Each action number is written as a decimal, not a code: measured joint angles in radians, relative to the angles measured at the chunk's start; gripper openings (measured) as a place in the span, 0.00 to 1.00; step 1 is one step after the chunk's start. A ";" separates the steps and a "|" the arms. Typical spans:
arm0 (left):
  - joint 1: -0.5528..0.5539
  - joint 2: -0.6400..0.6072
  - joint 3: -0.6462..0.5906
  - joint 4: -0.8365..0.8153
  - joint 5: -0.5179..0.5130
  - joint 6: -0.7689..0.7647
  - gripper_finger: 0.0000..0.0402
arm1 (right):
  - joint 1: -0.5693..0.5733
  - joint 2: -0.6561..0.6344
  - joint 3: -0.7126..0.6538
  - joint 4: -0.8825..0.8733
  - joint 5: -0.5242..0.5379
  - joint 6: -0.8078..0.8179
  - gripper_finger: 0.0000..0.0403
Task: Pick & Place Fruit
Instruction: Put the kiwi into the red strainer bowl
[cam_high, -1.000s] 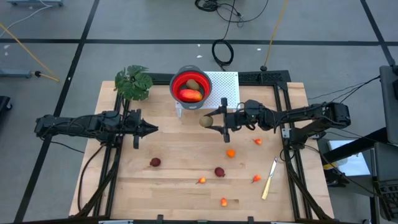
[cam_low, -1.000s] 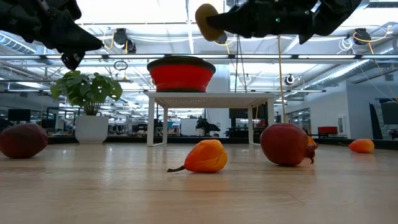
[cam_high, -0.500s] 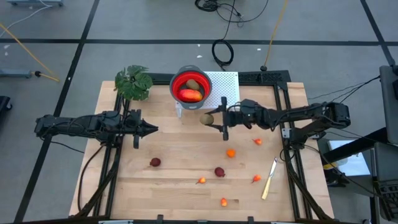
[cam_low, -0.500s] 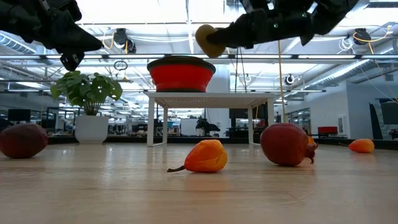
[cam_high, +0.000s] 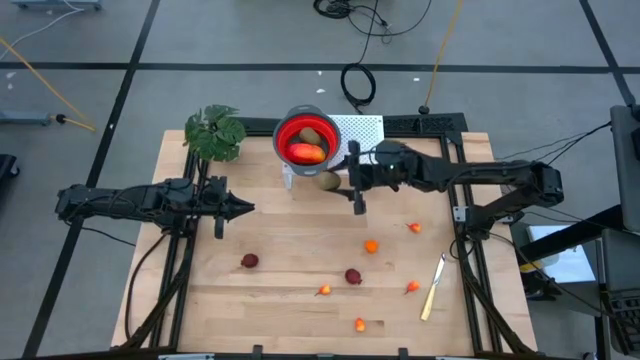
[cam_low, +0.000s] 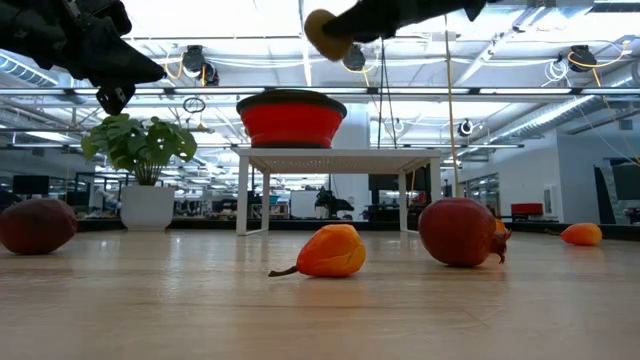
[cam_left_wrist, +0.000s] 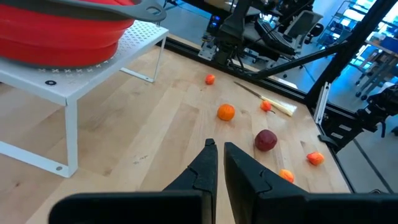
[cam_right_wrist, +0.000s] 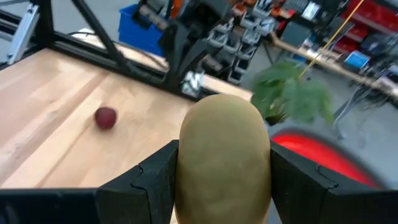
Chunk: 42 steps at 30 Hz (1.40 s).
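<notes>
- Right claw was clamped on an olive-brown oval fruit, held up in the air just beside the red bowl, near its rim on the side facing the middle of the counter.
- From the right wrist cam that fruit sat snug between the two dark fingers, with a blurry bit of the red bowl and the green plant behind it.
- The bowl sat on a white perforated stand and already had one olive-brown oval and a longer red-orange piece in it.
- Left claw hung over the left half of the counter, fingers pinched together with nothing in them, same story in its own wrist cam.
- Loose on the wood: a dark red round, another dark red round, an orange ball, plus small orange-red bits scattered toward the front.
- A pale-handled knife lay on the right side, well apart from the bowl.
- Low cam: an orange fruit with a stem sat up front, a dark red one next to it.
</notes>
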<state>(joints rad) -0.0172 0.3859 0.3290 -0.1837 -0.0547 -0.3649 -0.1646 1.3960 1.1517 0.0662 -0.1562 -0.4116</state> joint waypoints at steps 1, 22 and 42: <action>0.000 0.000 0.000 0.000 0.000 0.000 0.06 | -0.005 0.000 0.016 -0.008 0.000 -0.011 0.51; 0.000 0.000 0.000 0.001 0.000 -0.007 0.06 | -0.276 0.000 0.105 0.041 -0.008 -0.020 0.51; 0.000 0.000 0.000 0.002 0.001 -0.006 0.06 | -0.304 0.045 0.105 0.072 -0.084 0.000 0.51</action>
<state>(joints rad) -0.0173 0.3859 0.3290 -0.1818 -0.0536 -0.3711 -0.4690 1.4410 1.2572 0.1380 -0.2407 -0.4114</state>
